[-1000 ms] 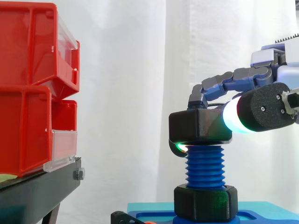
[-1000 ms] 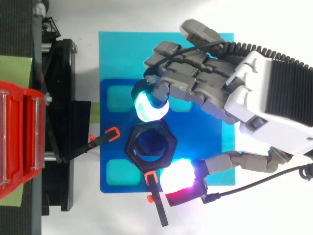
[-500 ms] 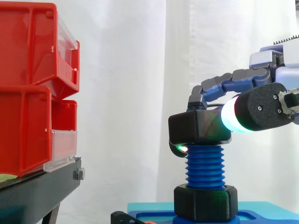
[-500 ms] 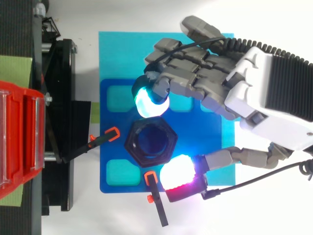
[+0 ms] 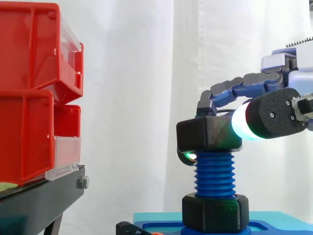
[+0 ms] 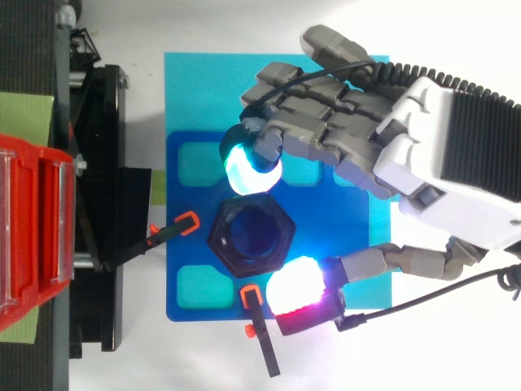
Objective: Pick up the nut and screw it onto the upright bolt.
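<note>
- The hand (image 6: 350, 138) pinched the nut (image 5: 209, 135) between glowing pads, atop the bolt (image 5: 214, 175).
- Screwing was the step in hand; the next move likely called for a turn downward.

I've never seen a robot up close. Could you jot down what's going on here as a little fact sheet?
Scene: a robot hand working over a blue tray, with a white curtain behind
Held thing: black hexagonal nut, pinched between glowing fingertips
Nut's place: on the top end of the upright blue bolt
Threads: mostly bare below the nut
Bolt's foot: a second black nut sits low on the threads
Nearby: red bins on a black stand
</note>
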`<state>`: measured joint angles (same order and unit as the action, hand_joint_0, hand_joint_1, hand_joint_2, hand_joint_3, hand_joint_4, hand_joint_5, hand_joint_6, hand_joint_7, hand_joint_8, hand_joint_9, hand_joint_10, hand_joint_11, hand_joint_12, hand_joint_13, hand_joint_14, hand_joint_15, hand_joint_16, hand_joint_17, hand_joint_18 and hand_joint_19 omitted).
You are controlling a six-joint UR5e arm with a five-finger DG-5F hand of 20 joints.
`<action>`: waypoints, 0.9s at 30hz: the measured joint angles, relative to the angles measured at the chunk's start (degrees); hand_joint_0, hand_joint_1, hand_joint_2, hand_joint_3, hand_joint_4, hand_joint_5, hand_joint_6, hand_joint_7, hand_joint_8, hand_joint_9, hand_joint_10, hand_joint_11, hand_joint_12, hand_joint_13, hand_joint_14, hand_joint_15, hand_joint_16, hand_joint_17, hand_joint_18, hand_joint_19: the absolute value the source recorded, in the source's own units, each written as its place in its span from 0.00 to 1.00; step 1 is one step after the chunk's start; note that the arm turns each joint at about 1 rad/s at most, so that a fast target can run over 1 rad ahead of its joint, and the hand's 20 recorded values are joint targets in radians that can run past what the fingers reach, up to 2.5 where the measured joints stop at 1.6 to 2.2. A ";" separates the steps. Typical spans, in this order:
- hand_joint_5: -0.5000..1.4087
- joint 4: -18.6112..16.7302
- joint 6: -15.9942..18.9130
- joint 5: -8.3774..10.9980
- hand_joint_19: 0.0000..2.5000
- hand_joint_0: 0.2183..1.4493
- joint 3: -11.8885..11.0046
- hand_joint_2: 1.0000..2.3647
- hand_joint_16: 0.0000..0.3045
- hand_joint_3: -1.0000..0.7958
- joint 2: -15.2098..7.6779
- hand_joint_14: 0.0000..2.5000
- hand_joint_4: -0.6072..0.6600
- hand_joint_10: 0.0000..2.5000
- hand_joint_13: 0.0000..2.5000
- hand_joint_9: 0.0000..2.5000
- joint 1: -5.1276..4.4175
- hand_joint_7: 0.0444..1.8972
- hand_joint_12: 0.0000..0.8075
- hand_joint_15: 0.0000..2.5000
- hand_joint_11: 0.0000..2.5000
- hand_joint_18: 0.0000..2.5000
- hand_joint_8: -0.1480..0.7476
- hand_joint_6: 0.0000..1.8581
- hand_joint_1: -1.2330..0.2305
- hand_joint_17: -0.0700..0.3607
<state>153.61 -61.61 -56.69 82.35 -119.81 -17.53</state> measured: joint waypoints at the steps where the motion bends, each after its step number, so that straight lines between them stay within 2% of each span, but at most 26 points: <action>1: 0.18 0.09 0.00 0.00 0.00 0.26 0.00 0.00 0.11 0.30 0.00 0.00 0.69 0.00 0.14 0.19 0.01 0.69 0.38 0.00 0.00 0.06 0.52 0.28 0.41 0.34; 27: 0.18 1.34 0.00 -0.17 0.00 0.26 0.02 0.00 0.11 0.30 -0.06 0.00 0.69 0.00 0.14 0.19 0.36 0.68 0.37 0.00 0.00 0.06 0.52 0.28 0.41 0.33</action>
<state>154.95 -61.61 -56.86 82.37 -119.87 -17.17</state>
